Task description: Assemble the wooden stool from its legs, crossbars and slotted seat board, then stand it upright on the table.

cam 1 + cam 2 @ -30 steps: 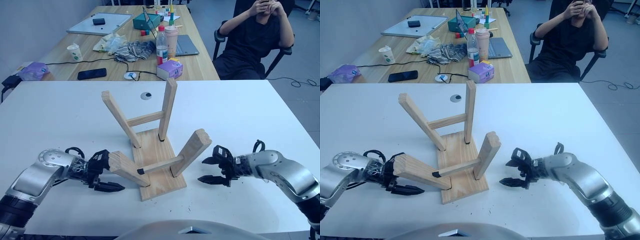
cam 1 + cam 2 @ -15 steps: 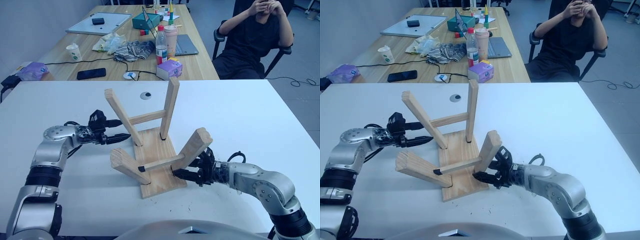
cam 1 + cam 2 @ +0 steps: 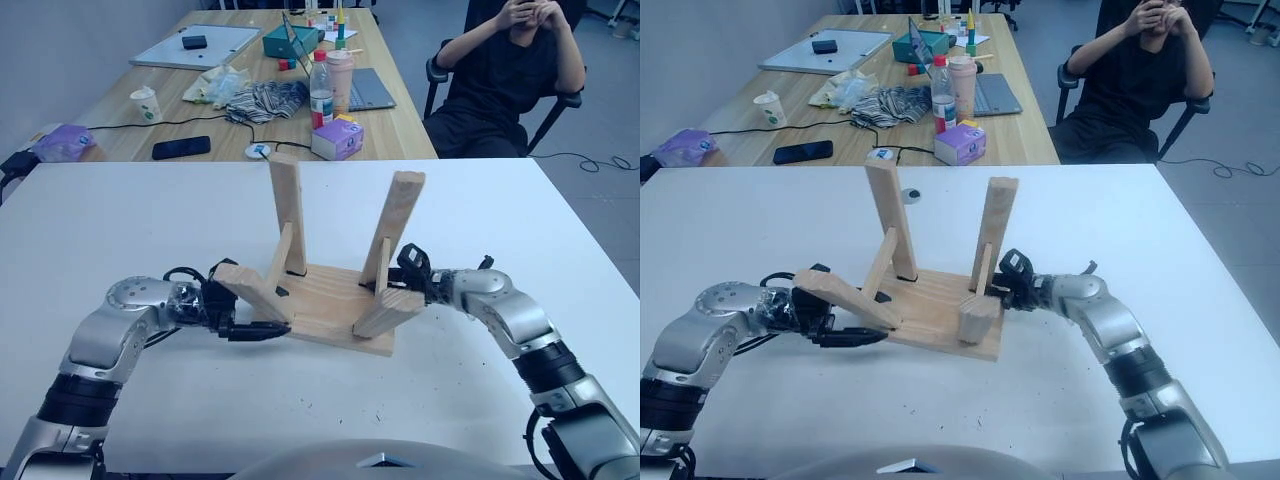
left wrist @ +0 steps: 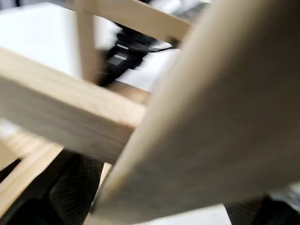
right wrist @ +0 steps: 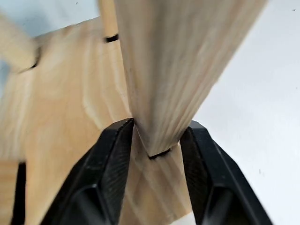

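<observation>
Wooden stool [image 3: 330, 306], pale grain, squared legs [image 3: 400, 215]

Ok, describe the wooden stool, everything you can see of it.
The wooden stool lies upside down on the white table, pale bare wood, its seat board down on the tabletop. Two far legs stand nearly upright; two near legs lean low towards the robot. A thin crossbar joins each side's pair. The left tool sits at the near-left leg; the right tool is closed on a right-side leg just above the board.
</observation>
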Robot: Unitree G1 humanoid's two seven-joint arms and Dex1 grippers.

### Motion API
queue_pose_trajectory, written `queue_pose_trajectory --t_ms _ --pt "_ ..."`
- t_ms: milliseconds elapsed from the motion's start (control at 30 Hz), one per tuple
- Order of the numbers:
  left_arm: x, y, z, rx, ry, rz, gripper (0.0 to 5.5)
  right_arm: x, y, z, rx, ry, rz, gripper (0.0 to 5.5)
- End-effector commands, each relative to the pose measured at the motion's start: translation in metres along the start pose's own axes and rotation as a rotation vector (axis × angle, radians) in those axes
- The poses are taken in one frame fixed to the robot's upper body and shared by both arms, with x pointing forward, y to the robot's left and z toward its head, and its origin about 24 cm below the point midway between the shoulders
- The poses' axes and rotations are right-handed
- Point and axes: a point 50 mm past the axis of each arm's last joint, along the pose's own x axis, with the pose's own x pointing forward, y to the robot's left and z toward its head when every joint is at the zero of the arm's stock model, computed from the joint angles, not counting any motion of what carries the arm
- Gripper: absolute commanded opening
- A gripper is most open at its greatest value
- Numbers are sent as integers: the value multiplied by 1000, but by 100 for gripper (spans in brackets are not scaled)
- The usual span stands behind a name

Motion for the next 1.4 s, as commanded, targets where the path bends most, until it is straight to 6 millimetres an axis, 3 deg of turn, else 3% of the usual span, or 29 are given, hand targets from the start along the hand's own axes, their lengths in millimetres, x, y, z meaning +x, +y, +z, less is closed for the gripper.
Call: queue_pose_trajectory --t_ms 33,200,300,400,633,767,900,967,1033,1133,1233,1300,1400 --pt "-4 2 3 -21 4 31 368 -11 -11 4 -48 -12 -22 254" --pt "-20 10 -6 -46 30 130 368 -54 -31 -9 -74 77 -71 321" --pt "-24 8 -10 -44 35 150 368 -78 -25 -19 -77 125 35 321" --pt "-22 6 -10 -38 23 148 368 -90 -6 -24 -36 136 179 321" --pt "-17 4 -9 -24 1 132 368 -69 39 -16 -11 -41 272 321" --pt "-22 3 -10 -38 12 120 310 -56 50 -8 -1 -120 261 325" --pt "-23 5 -8 -37 15 121 243 -49 54 -10 33 -117 247 255" --pt "-19 5 -4 -39 3 116 198 -48 51 -9 116 -127 226 207" --pt "-15 2 6 -85 -37 105 176 -50 45 -2 329 -137 211 166" --pt "-16 7 38 -326 -200 105 149 -56 35 16 670 -150 257 154" --pt "-27 31 61 -576 -305 159 131 -54 15 32 881 -202 281 154" --pt "-33 44 64 -689 -308 226 122 -52 2 42 970 -277 284 147" --pt "-40 59 55 -827 -291 348 119 -51 -3 53 1035 -306 313 129"
